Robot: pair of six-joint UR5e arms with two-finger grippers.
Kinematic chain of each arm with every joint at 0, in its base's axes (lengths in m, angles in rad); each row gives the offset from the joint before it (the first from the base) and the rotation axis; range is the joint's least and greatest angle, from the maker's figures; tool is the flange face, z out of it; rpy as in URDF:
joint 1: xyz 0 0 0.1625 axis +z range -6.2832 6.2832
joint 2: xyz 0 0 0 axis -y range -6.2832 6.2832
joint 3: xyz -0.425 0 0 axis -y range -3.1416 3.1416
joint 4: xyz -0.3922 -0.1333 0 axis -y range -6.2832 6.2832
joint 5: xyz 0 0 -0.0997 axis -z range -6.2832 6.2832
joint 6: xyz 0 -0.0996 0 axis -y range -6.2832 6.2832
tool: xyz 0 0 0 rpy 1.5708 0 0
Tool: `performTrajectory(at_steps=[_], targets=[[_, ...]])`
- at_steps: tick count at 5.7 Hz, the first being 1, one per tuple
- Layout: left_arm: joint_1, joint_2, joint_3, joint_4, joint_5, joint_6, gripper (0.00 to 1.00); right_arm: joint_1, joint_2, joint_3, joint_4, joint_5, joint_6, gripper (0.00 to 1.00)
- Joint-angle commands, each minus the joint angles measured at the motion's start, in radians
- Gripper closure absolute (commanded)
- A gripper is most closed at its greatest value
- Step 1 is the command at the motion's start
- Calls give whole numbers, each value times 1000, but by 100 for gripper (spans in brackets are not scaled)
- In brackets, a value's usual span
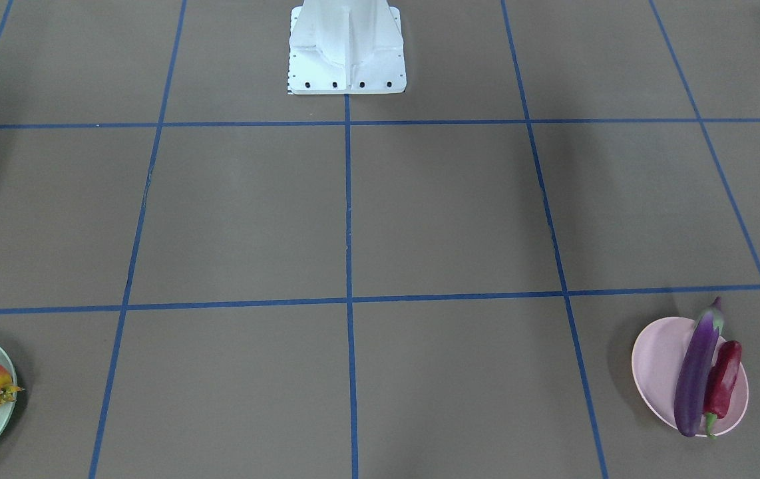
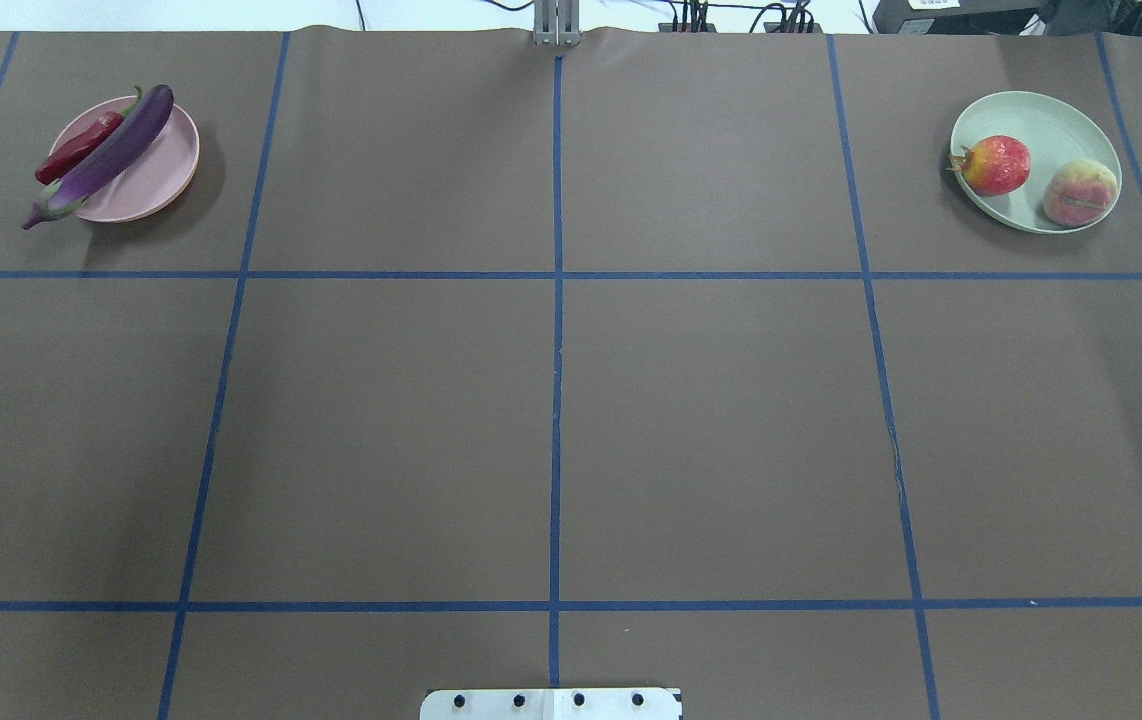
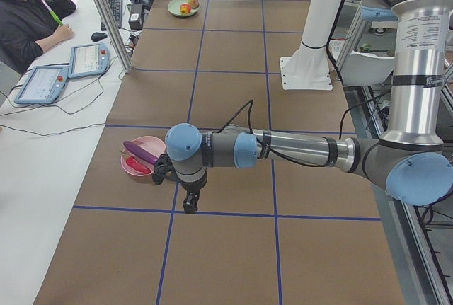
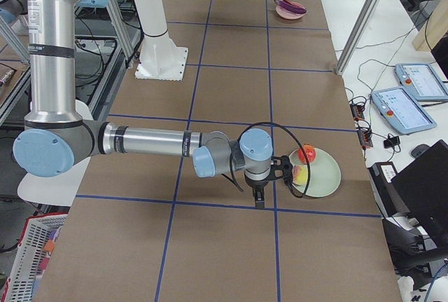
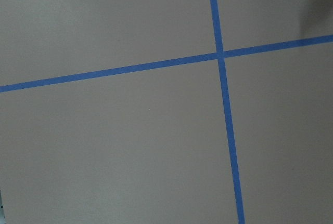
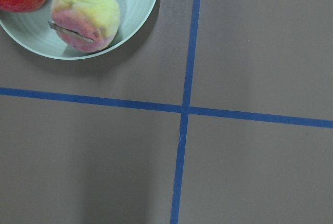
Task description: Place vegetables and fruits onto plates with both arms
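Note:
The purple eggplant and red chili lie on the pale pink plate at the far left; the eggplant's stem end overhangs the rim. The pomegranate-like fruit and the peach sit in the mint green plate at the far right. My left gripper hangs above the table just beside the pink plate. My right gripper hangs beside the mint plate. Both grippers show only in the side views, so I cannot tell whether they are open or shut. The right wrist view shows the peach.
The white pedestal stands at the robot's side of the table. Blue tape lines grid the brown tabletop. An operator and tablets are at the far side, past an aluminium post.

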Motion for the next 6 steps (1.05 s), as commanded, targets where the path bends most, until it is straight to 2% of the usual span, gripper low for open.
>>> performTrajectory(at_steps=[1, 2, 3, 6], targets=[[-1, 21, -5, -3, 0, 5, 0, -4, 1, 45, -60, -1, 2, 0], [-3, 29, -8, -3, 0, 5, 0, -16, 9, 188, -267, -4, 0, 0], [-3, 34, -11, -3, -7, 6, 0, -18, -3, 257, -334, -5, -3, 0], [-3, 41, -21, -3, 0, 5, 0, -19, -3, 256, -332, -5, -3, 0]])
